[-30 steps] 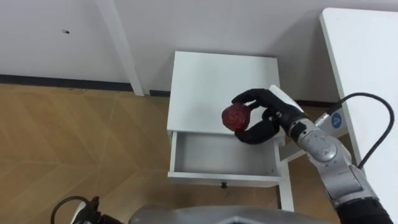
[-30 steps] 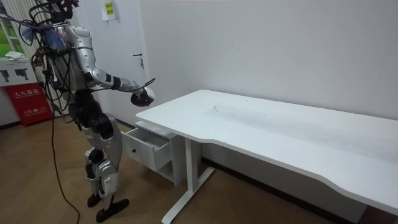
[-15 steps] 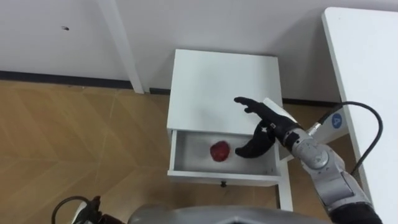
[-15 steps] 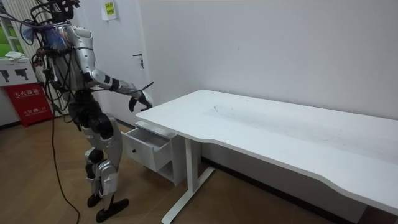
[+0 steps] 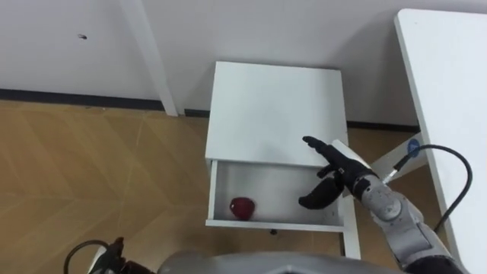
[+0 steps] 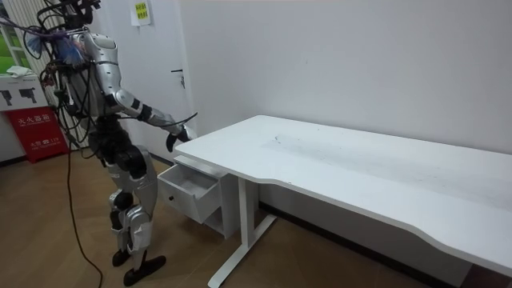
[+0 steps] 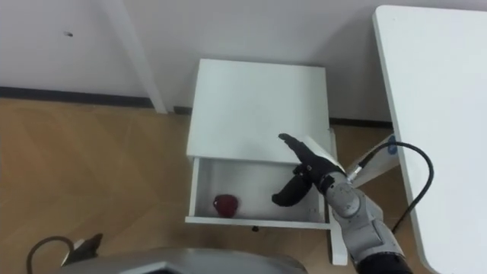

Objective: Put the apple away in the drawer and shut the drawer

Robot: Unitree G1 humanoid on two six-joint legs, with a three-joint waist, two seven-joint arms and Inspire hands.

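Drawer [image 5: 278,192] holds apple [image 5: 242,208], left of right hand [image 5: 337,173].

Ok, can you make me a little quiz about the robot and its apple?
1. True or false: the apple lies inside the open drawer.
2. Pick one. The right hand is:
A) shut on the apple
B) open and holding nothing, above the drawer
C) lying flat on the floor
3. Which part of the job is not yet done?

Key: 1 true. 2 B. 3 closing the drawer.
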